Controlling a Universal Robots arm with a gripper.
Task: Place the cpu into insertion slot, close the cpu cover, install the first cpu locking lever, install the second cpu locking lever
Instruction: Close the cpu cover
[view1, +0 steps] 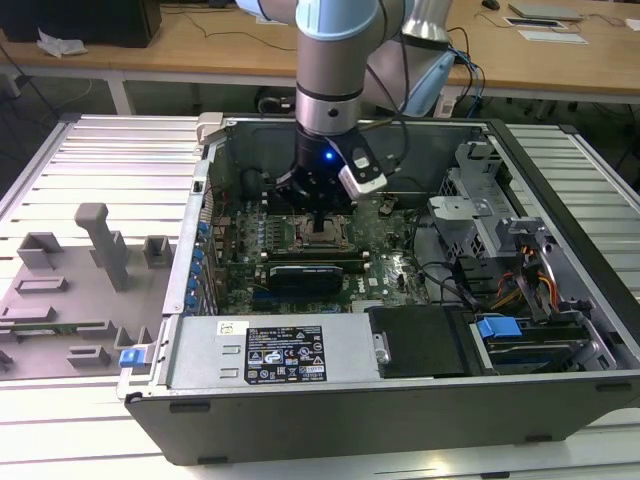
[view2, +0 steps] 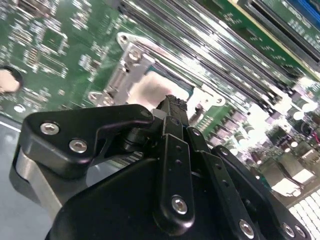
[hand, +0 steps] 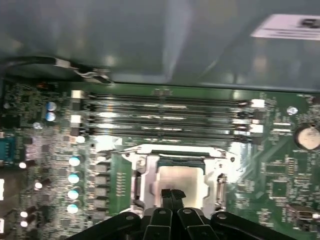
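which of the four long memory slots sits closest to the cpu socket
The end slot of the row, running right alongside the cpu cover; the other three lie beyond it, toward the grey metal wall.

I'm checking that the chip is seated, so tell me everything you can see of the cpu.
The cpu is a small flat square with a pale silvery-beige, metal-looking top. It lies flat on the green motherboard, framed by the silvery cpu cover, beside the memory slots. The gripper, shut, hangs over one edge; contact cannot be told.
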